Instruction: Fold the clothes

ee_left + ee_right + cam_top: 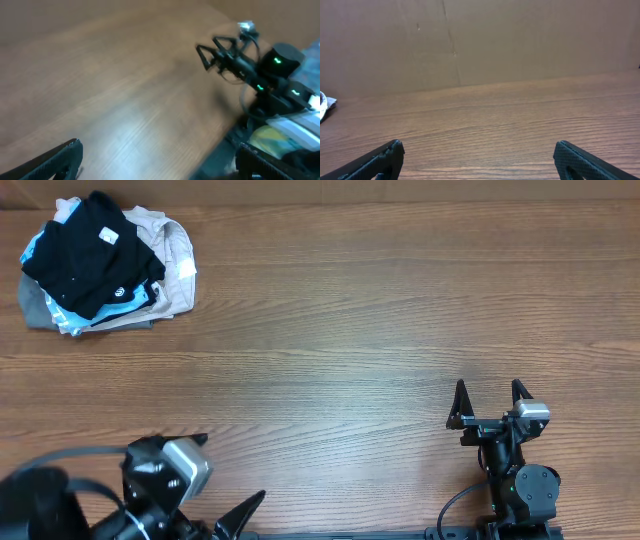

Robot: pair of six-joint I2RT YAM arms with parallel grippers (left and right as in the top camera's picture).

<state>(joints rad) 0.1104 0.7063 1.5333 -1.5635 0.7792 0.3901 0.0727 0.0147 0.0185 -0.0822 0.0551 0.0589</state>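
The black T-shirt (pixel 85 245) lies crumpled on top of a heap at the table's far left corner, seen in the overhead view. My left gripper (pixel 225 475) is at the near left edge, far from the heap, open and turned toward the right. In the left wrist view, the left gripper (pixel 159 145) has only bare wood between its fingers. My right gripper (pixel 489 390) stands open at the near right, pointing to the far side. In its own view, the right gripper (pixel 479 145) holds nothing.
Under the black shirt lie a light blue shirt (pixel 120 300), a beige garment (pixel 172 250) and a grey one (pixel 35 310). A pale scrap of cloth (pixel 325 105) shows at the left edge of the right wrist view. The right arm (pixel 240 60) appears in the left wrist view.
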